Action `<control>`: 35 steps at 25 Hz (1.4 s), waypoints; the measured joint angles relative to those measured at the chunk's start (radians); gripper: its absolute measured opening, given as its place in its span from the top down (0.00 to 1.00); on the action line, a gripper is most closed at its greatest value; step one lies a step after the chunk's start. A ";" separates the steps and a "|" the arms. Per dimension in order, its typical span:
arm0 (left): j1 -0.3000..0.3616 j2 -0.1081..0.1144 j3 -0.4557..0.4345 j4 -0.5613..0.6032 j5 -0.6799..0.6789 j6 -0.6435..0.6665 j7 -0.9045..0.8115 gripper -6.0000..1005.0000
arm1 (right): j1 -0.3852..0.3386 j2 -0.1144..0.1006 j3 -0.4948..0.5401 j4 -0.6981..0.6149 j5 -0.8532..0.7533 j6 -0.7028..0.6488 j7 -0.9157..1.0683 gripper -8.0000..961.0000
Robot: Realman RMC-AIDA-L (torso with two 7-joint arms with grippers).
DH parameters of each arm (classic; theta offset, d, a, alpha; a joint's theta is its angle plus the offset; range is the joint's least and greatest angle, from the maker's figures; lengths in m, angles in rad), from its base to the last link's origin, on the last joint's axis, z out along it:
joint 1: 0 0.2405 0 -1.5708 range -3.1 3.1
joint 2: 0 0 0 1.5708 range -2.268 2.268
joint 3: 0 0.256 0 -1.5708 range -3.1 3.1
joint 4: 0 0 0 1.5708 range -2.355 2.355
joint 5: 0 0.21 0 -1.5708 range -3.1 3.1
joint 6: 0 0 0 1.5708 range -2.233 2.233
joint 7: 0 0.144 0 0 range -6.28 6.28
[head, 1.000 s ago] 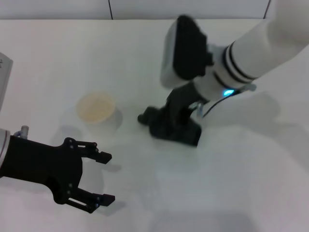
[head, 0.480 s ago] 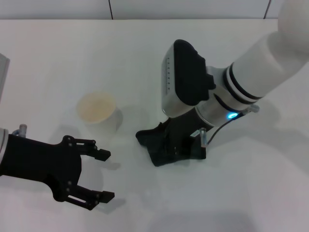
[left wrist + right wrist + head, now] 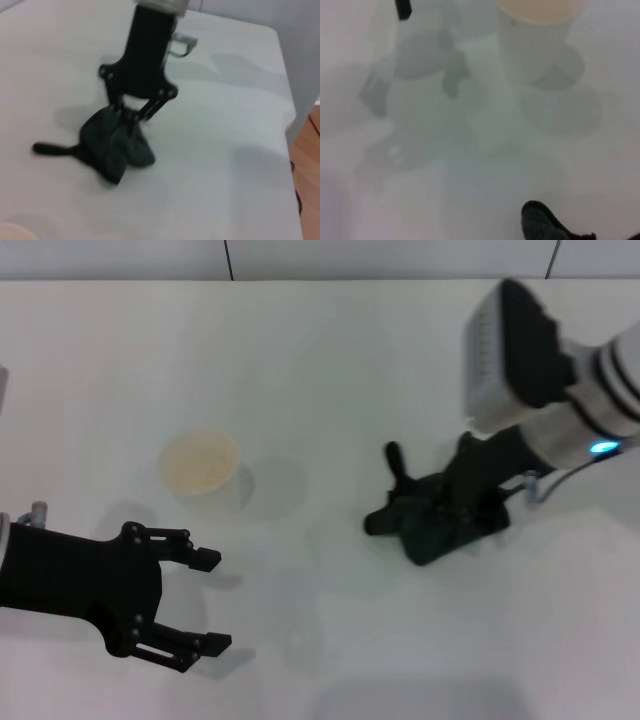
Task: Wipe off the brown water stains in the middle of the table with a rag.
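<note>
My right gripper (image 3: 452, 508) is shut on the dark rag (image 3: 425, 528) and presses it onto the white table (image 3: 320, 360), right of the middle. A thin tail of the rag sticks up toward the far side. The left wrist view shows the right gripper (image 3: 134, 114) pinching the bunched rag (image 3: 112, 150) against the tabletop. A corner of the rag (image 3: 540, 226) shows in the right wrist view. No brown stain shows in any view. My left gripper (image 3: 205, 600) is open and empty at the near left, well above the table.
A white paper cup (image 3: 200, 465) with a pale tan inside stands left of the middle, beyond my left gripper; it also shows in the right wrist view (image 3: 535, 35). The table's right edge (image 3: 287, 100) shows in the left wrist view.
My right gripper has dragged the rag over the table, first toward the front and then well to the right. The left arm has hardly moved.
</note>
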 joint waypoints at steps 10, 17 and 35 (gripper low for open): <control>0.019 0.000 -0.027 -0.003 -0.031 -0.009 0.019 0.11 | -0.056 0.004 0.147 -0.025 0.011 -0.155 -0.100 0.84; 0.044 0.000 -0.030 -0.005 -0.050 -0.011 0.044 0.11 | -0.091 0.000 0.255 -0.032 0.051 -0.203 -0.148 0.82; 0.130 0.007 -0.133 0.008 -0.167 0.048 0.171 0.11 | -0.172 -0.002 0.582 0.083 0.165 -0.349 -0.412 0.40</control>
